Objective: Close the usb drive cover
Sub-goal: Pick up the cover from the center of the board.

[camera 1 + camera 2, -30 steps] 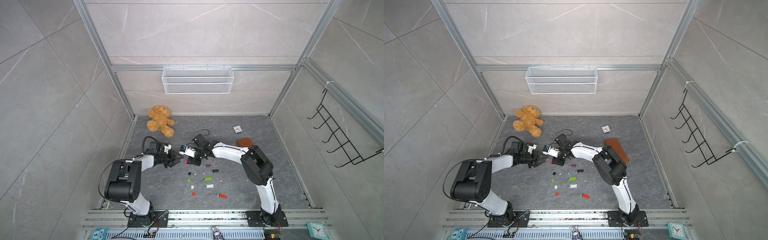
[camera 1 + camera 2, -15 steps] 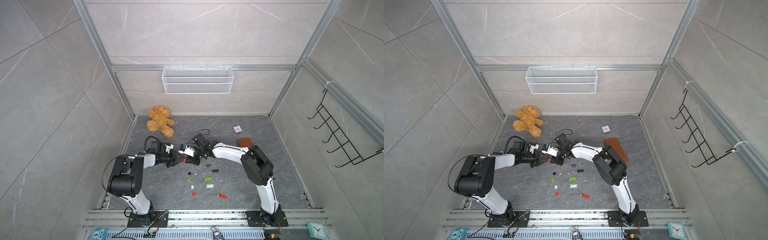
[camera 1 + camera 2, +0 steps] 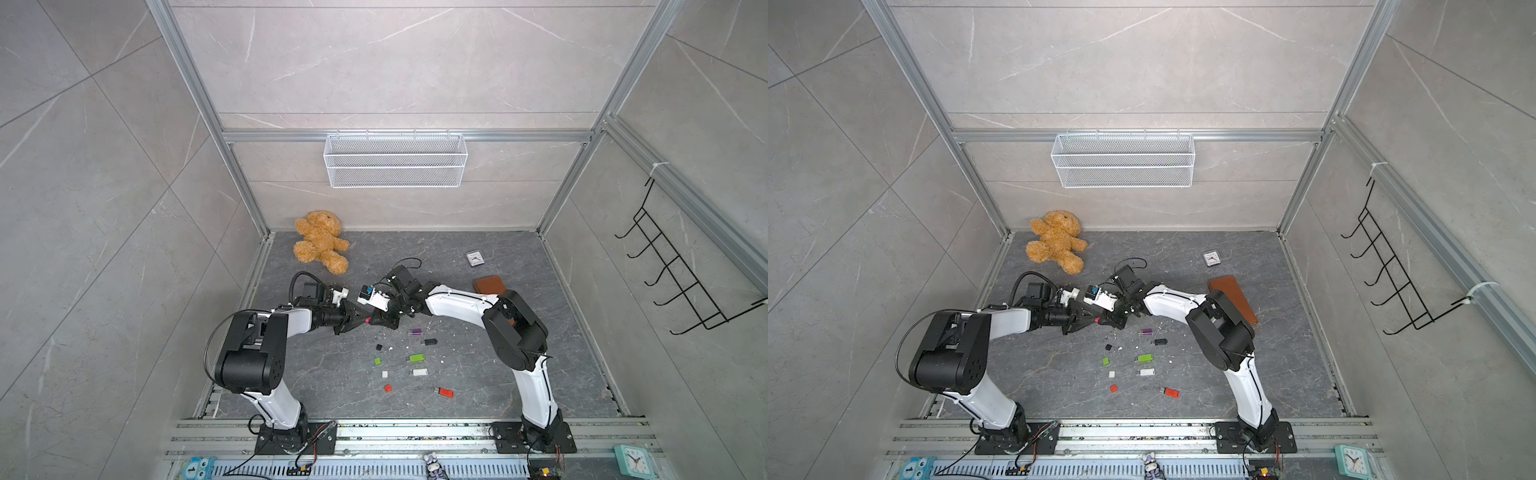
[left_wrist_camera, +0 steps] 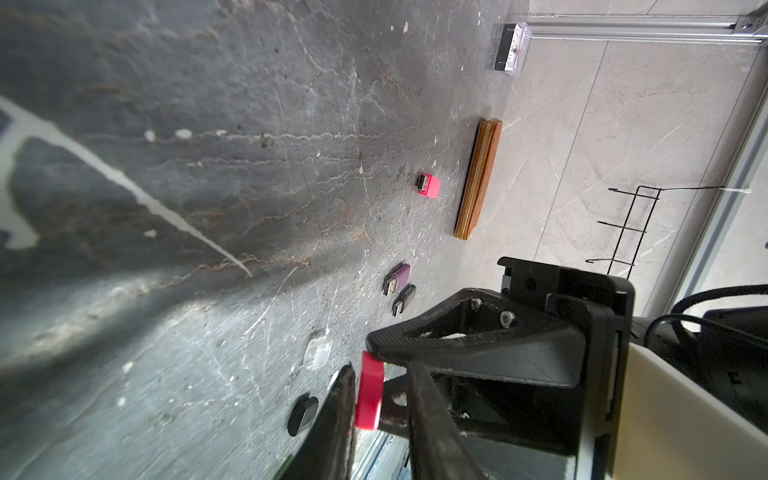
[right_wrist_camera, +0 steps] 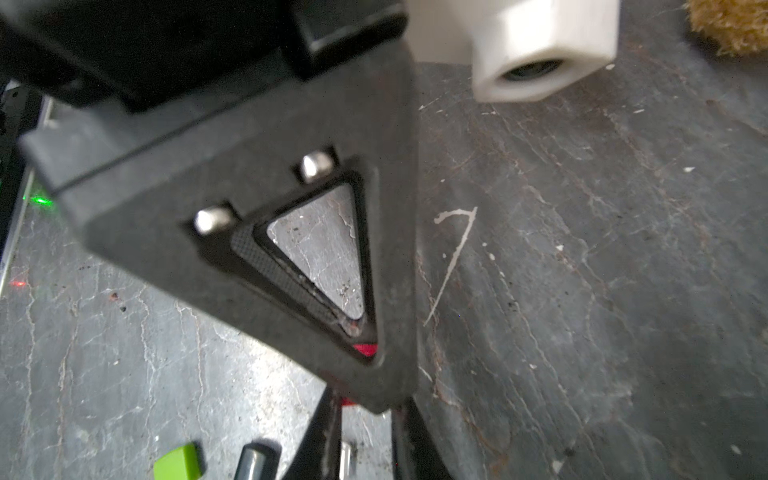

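Pinching the pink usb piece [image 4: 369, 390], right gripper [image 3: 375, 319] clenched; left gripper [image 4: 379, 370] closing, jaws flanking it; wire basket [image 3: 395, 166] wall-mounted.

Left claw [image 3: 364, 321] and right claw [image 3: 373, 322] meet tip to tip; loose drives [image 3: 417, 357] clutter the floor [image 3: 324, 374] beside.

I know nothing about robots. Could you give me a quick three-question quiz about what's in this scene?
1. True or false: the teddy bear lies near the back wall.
2. Which lies farthest from the teddy bear? A green drive, B red drive, C purple drive.
3. What colour is the small piece between the left gripper's fingers?
Key: 1 true; 2 B; 3 pink.
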### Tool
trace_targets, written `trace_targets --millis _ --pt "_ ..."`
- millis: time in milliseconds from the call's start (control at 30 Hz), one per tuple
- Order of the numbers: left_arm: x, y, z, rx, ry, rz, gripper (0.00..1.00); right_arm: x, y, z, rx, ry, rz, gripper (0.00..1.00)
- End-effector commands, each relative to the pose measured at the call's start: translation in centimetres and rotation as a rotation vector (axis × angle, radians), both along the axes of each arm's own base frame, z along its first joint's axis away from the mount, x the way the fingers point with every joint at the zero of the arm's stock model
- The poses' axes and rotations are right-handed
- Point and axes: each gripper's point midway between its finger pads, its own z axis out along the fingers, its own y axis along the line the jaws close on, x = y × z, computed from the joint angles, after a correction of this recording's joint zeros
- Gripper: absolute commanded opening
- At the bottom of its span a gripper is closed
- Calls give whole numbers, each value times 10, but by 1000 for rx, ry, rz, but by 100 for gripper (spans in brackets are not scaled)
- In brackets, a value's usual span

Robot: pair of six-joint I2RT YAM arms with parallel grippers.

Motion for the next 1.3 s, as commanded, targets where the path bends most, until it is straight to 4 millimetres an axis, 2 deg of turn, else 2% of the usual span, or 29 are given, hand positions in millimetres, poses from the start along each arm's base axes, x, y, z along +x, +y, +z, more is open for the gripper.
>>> trace_targets --millis 0,367,600,733,1000,1100,1200,1267 --pt "0 -6 7 -35 -22 -26 24 0 2 25 56 -1 -7 21" --pt "0 -7 9 -33 -31 -26 9 1 3 23 53 9 -9 22" --pt "2 -7 14 -33 -49 -20 5 5 -3 23 12 -14 -21 34" --pt "3 -6 17 -30 -68 -14 4 3 -20 28 -29 -27 -8 41" --pt "10 -11 25 -51 -102 -4 3 -16 -60 38 -145 -48 -30 44" --pt "12 -16 34 -61 -119 -16 3 -20 -82 39 -233 -68 -70 45" --pt "15 -23 41 -56 -138 -25 3 -15 -107 35 -329 -122 -91 46" --pt "18 -26 42 -50 -141 -25 3 -5 -120 31 -371 -143 -108 46"
